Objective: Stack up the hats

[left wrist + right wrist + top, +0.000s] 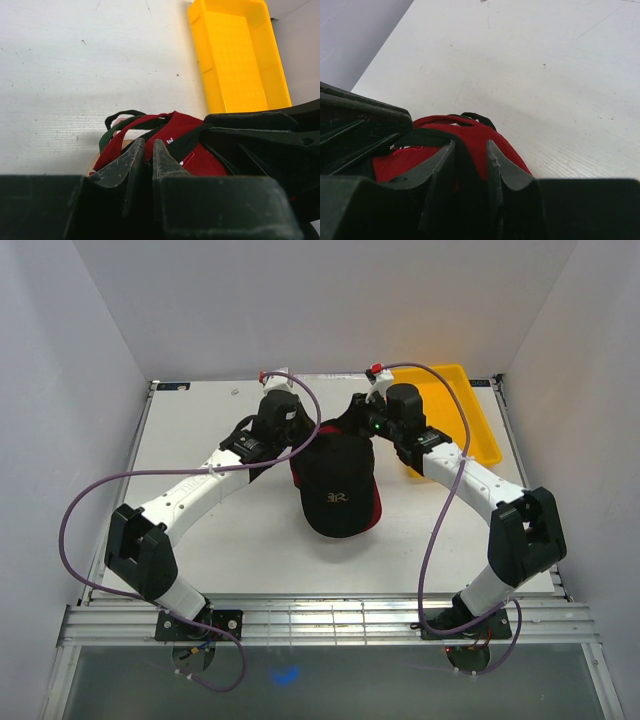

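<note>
While the left claw (pixel 148 144) has its two fingers (pixel 131 157) squeezed so close that only a sliver shows between the tips, I cannot tell whether any cloth is nipped there. Its tips sit at the back of the red cap (pixel 182 127), right against the fabric. Opposite it, the right claw (pixel 470 146) has its jaws partly apart, with dark cloth and a bit of red in the gap; I cannot make out that it has hold of either. The two claws face each other across the rear of the pile, each one's dark housing filling a side of the other's wrist view.

Just past the left fingertips, a black strap (pixel 125 113) arches over the back of the red cap. A dark green band (pixel 102 142) curves beside it, well above the worktop (pixel 75 75). From above, the black cap (pixel 335 490) lies on top, pale logo up and brim pointing toward the near edge. The red cap's rim peeps out from under its right side. The pile hangs above mid-worktop, a little toward the far edge. Close beside it, a yellow bin (pixel 455 410) lies at the far right corner.
</note>
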